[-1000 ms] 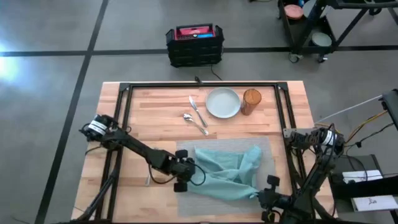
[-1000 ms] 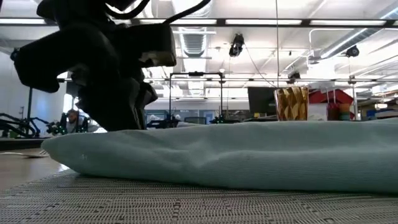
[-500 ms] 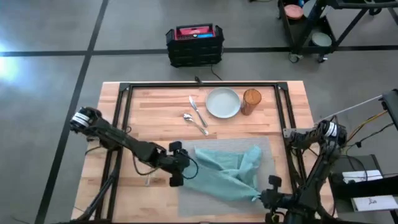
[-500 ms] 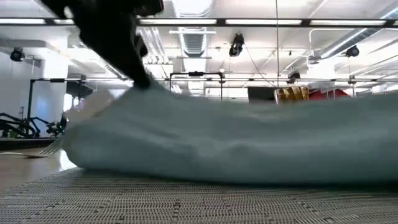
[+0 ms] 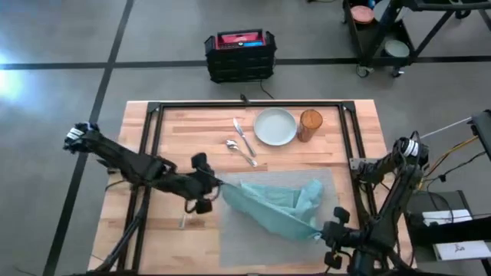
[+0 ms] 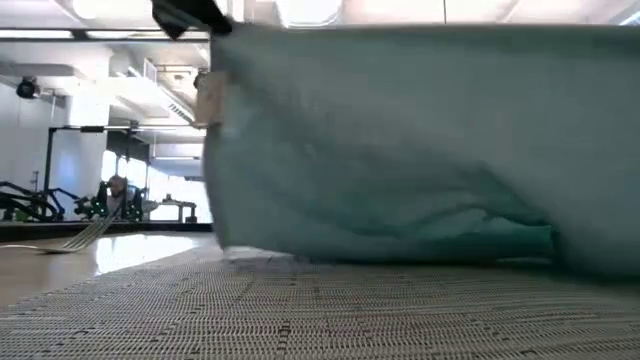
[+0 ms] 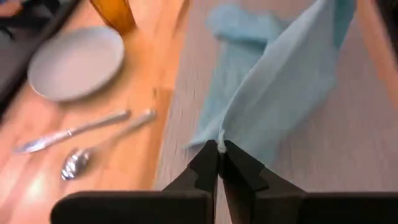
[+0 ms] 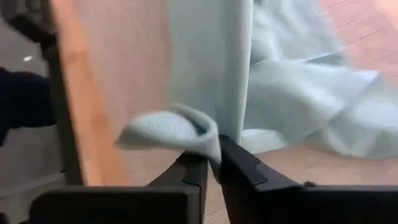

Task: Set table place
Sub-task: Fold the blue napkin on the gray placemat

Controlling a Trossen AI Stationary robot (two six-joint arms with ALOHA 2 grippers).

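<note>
On the table (image 5: 176,126), the placemat (image 5: 230,238) is lying at the near middle, with the napkin (image 5: 276,205) stretching across it between 2 grippers. The left gripper (image 5: 209,186) is pinching the napkin's left corner just beside the placemat's left edge; the right gripper (image 5: 328,232) is pinching the opposite corner near the placemat's right edge. Behind the placemat, the spoon (image 5: 239,152), knife (image 5: 244,137), plate (image 5: 275,126) and glass (image 5: 310,125) are sitting in a row, left to right. The fork (image 6: 85,237) is lying left of the placemat. The crate (image 5: 240,55) is standing on the floor behind the table.
</note>
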